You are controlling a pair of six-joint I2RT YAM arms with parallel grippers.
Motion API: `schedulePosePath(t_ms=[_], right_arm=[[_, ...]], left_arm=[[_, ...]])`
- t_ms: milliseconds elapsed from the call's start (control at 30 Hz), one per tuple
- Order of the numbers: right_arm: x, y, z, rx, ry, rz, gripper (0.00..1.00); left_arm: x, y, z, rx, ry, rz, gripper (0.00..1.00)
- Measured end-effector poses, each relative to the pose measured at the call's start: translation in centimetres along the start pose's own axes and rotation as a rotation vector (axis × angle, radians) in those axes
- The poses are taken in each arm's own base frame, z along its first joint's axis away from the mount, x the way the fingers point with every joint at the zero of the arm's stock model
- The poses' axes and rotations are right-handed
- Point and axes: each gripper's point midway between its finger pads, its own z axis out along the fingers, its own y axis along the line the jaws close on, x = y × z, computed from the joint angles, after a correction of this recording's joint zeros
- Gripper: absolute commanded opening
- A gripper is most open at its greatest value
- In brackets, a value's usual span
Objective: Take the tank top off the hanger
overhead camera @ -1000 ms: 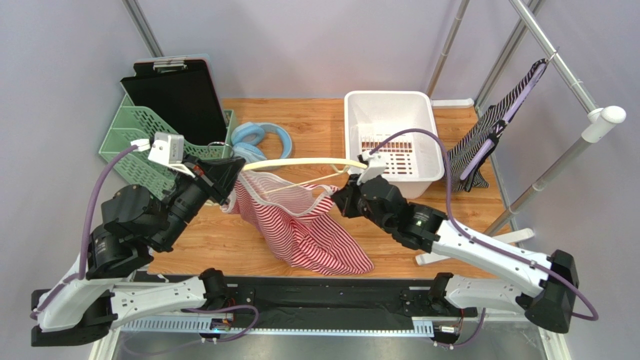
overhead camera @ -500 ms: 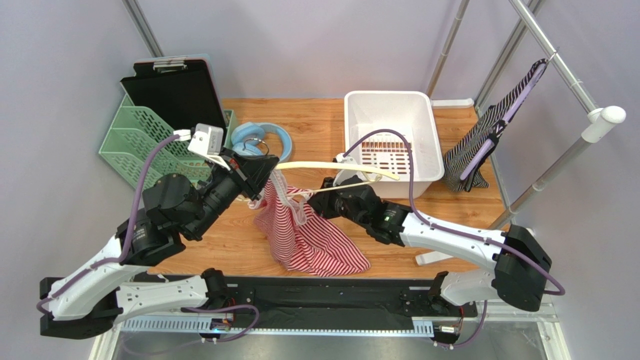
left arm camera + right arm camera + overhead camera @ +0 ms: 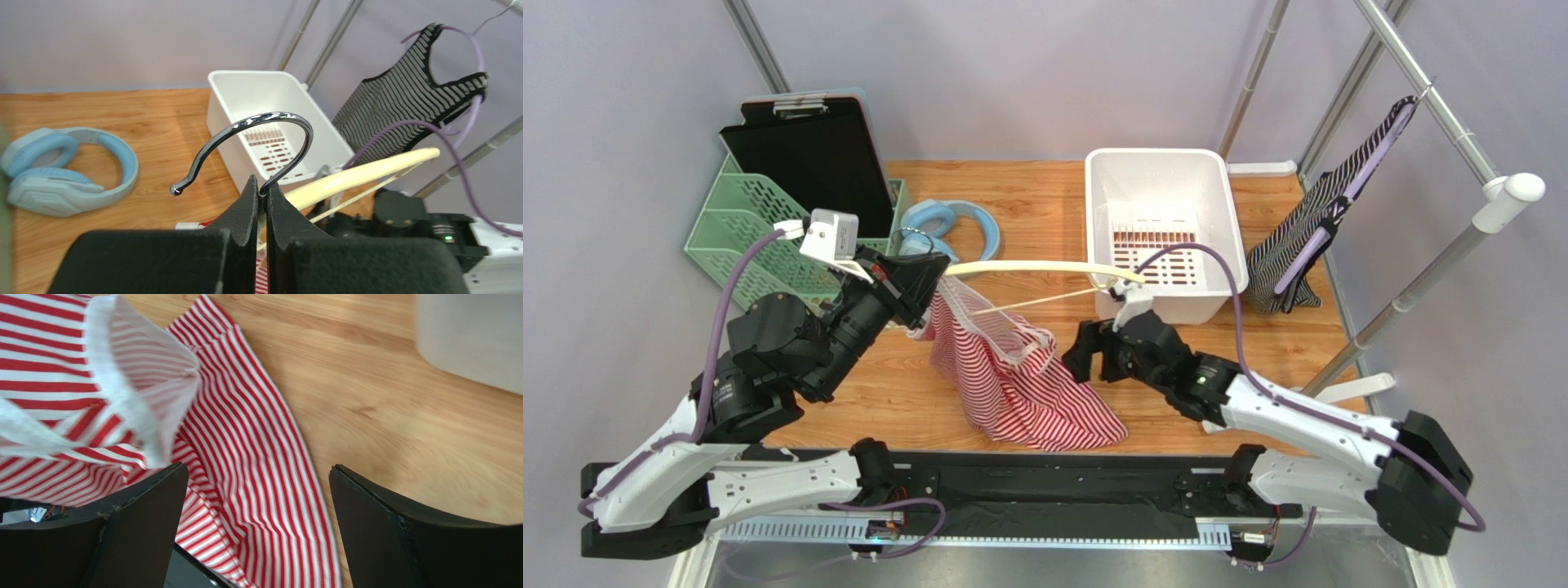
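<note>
On the wooden table (image 3: 1038,196), at the back left, a green file tray (image 3: 744,227) holds a black clipboard (image 3: 811,153) standing tilted in it, with blue headphones (image 3: 946,224) lying just beside. A white basket (image 3: 1100,202) sits at the back right, its slotted floor in plain view. Between them the left gripper (image 3: 922,279) is clamped tight on the metal hook (image 3: 258,131) of a cream hanger (image 3: 1038,266), which reaches across toward the basket. The red-and-white tank top (image 3: 1014,374) hangs bunched from the hanger's end nearest that gripper, its lower part spread on the table. The right gripper (image 3: 1093,355) hovers just beside the cloth, fingers (image 3: 135,533) spread wide, gripping nothing. A black-striped top (image 3: 1326,208) hangs on the rail at the far right
</note>
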Motion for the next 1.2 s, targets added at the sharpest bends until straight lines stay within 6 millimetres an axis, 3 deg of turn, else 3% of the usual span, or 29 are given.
schedulePosePath(t_ms=[100,400,467,600,733,833,1100,1200], right_arm=[[-0.4,-1.4,-2.4,-0.003,-0.023,0.015,0.92],[-4.9,-2.0,-11.4,-0.050,-0.153,0.009,0.94],[-6.0,-0.6,-14.0,-0.111,-0.168,-0.010,0.94],[-9.1,4.4,-20.4,-0.342,-0.228,-0.078,0.96],[-9.7,9.0,-25.2,-0.587,-0.206,-0.154,0.95],[-9.3,11.0,-25.5,-0.685,-0.117,-0.165,0.93],[-8.2,14.9,-19.7,-0.796,0.227,0.018,0.90],[-7.8,17.0,-19.0,-0.848,0.328,0.069,0.88]], left_arm=[[0.0,1.0,-0.1,-0.044,0.009,0.055,0.00],[0.3,2.1,-0.4,-0.086,0.085,0.210,0.00],[0.6,2.0,-0.7,-0.066,0.107,0.234,0.00],[1.0,1.3,-1.7,0.018,0.155,0.269,0.00],[1.2,-0.1,-3.2,0.144,0.192,0.285,0.00],[1.6,-1.4,-4.5,0.261,0.211,0.294,0.00],[3.5,-3.7,-5.9,0.448,0.270,0.326,0.00],[4.2,-4.2,-5.8,0.478,0.293,0.338,0.00]])
